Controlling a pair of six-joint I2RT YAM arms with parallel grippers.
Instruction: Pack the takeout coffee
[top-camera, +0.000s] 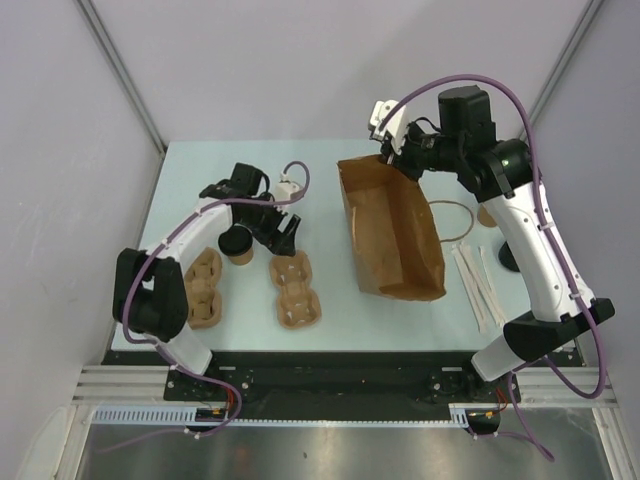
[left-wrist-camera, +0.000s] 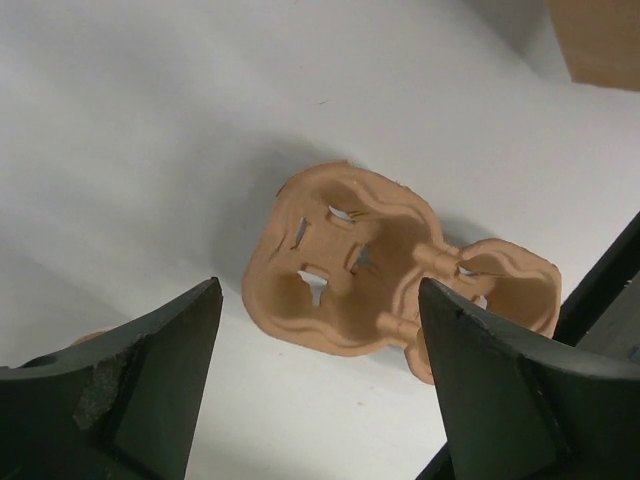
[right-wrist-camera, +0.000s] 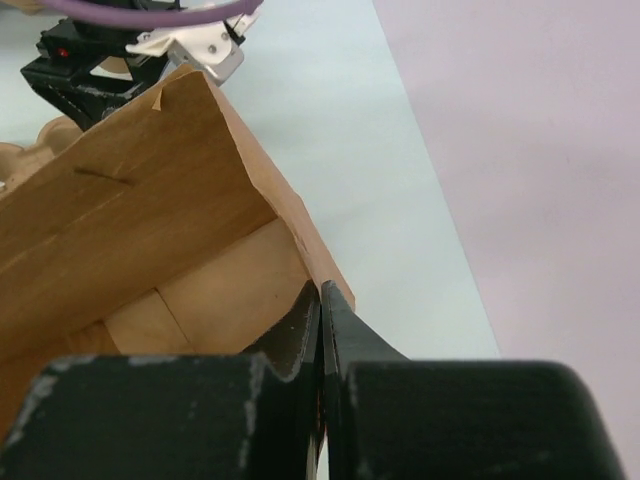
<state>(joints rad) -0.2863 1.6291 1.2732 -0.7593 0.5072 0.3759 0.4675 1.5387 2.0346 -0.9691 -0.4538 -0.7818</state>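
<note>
The top view is showing the bench (top-camera: 330, 330) and the open brown bag (top-camera: 395, 235). The right wrist view is showing the right gripper (right-wrist-camera: 320, 297) with its jaws pinching the bag's rim. The left gripper (left-wrist-camera: 320, 290) is hanging over a cup carrier (left-wrist-camera: 370, 270), jaws wide. The takeout coffee (top-camera: 237, 244) is standing just beside it, showing only from above.
</note>
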